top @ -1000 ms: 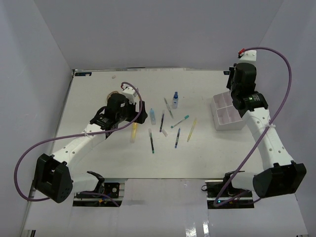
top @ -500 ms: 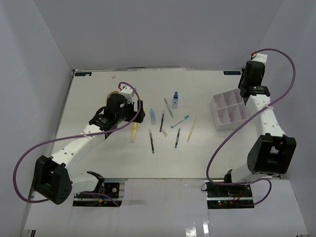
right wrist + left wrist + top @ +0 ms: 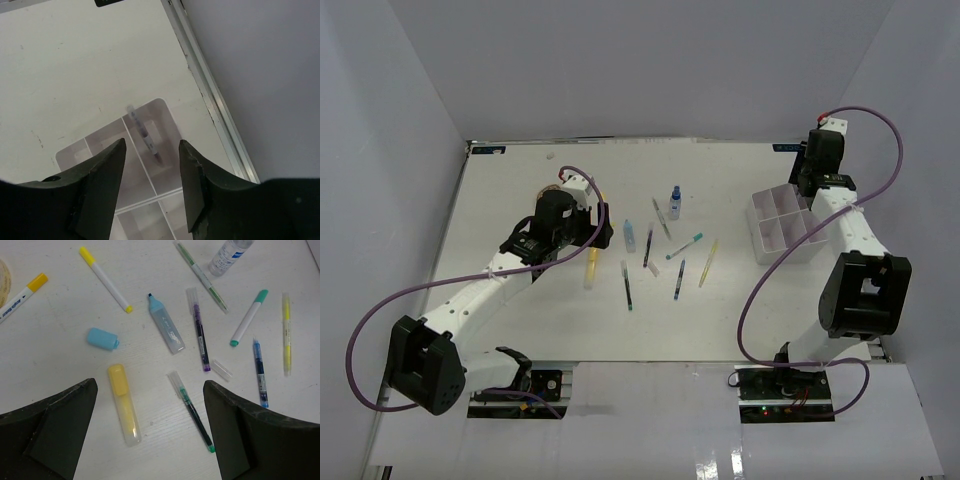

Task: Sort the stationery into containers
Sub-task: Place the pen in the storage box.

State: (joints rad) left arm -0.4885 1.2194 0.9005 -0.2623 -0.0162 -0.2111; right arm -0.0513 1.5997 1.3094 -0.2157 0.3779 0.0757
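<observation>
My left gripper [image 3: 150, 432] is open and empty above the table, its tips on either side of a yellow highlighter [image 3: 124, 403] and a green pen [image 3: 195, 412]. Beyond them lie a light-blue cap [image 3: 102, 338], a light-blue highlighter [image 3: 166, 330], a purple pen [image 3: 199, 330], a teal-capped marker [image 3: 249, 317], a blue pen [image 3: 259, 372], a yellow pen [image 3: 286, 332] and a small bottle [image 3: 229, 255]. My right gripper [image 3: 150, 167] is open above the white organizer box [image 3: 102, 136]. A pen [image 3: 145, 136] leans inside its far corner compartment. From above, the box [image 3: 760, 210] sits at the right.
Two yellow-capped white markers [image 3: 106, 279] [image 3: 20, 297] and a tape roll [image 3: 4, 277] lie at the left of the spread. The table's metal edge rail [image 3: 210, 95] and the grey side wall run close to the right of the box.
My right arm came down at the box's far side, by the back right corner. My left arm has hardly moved.
</observation>
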